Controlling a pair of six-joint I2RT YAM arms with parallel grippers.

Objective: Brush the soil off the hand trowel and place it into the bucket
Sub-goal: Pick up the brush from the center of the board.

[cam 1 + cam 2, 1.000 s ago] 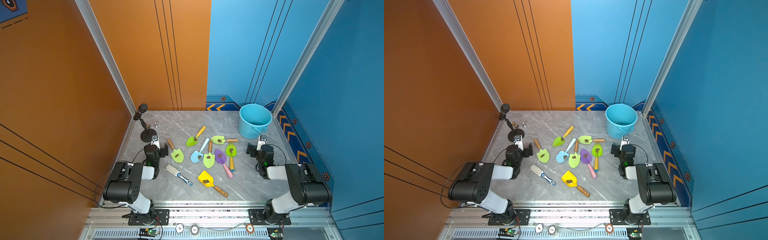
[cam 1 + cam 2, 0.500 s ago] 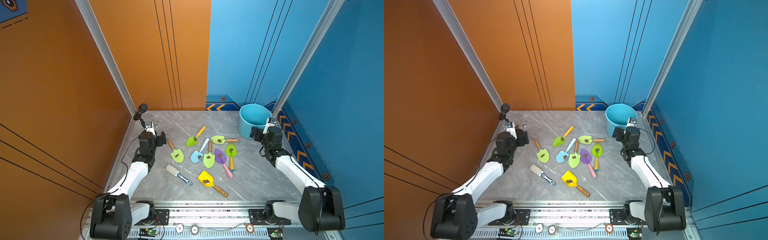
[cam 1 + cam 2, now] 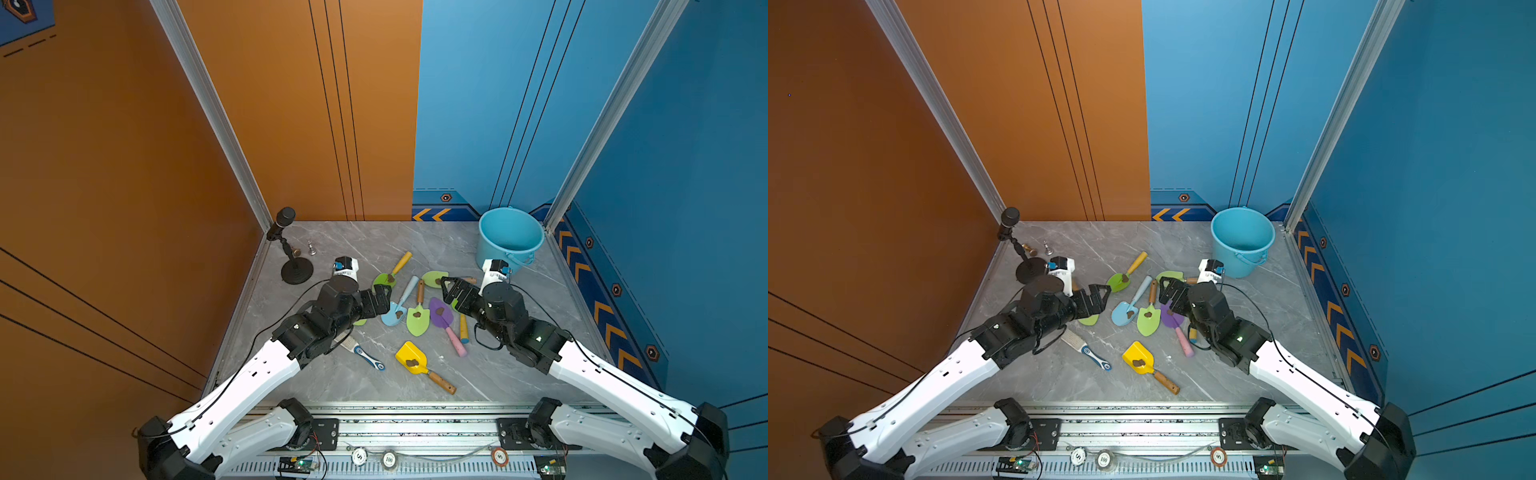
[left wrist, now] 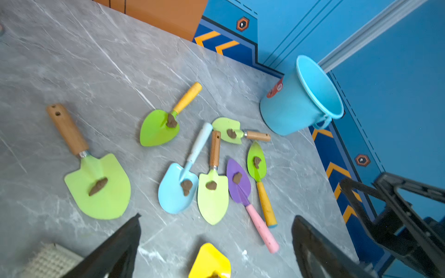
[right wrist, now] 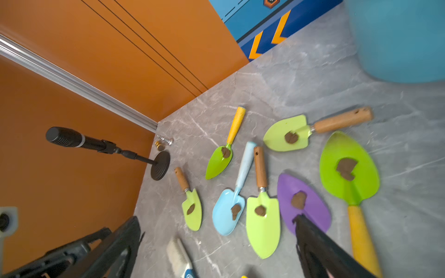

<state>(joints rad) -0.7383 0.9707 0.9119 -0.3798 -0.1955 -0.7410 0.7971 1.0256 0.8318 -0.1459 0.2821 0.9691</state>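
Between the two arms, on the grey marble-look tabletop (image 3: 374, 245), lie eight small trowels, each w/ a dark-brown lump of soil (image 4: 186, 186) on its blade. The left gripper (image 3: 385, 298), jaws wide & empty, hovers by the light-blue metal trowel with pale handle (image 3: 390, 320). The white-bristled brush with blue-and-white plastic handle (image 3: 365, 355) lies just behind it, toward the robot's base & partly under that arm, so the left arm is nearer. Brush's long axis runs diag.: bristle head toward the left arm, grip end toward the yellow scoop-shaped trowel with wooden handle (image 3: 411, 359). The right gripper (image 3: 449, 293), also spread open & holding nothing, hangs over the purple pointed trowel with pink handle (image 3: 444, 320), whose handle points back toward the robot. The light-blue round plastic bucket (image 3: 494, 257) stands upright in the far right corner, well apart from the brush, near the right arm. Blades look smooth, glossy; lumps matte, irregular, prob. loose.
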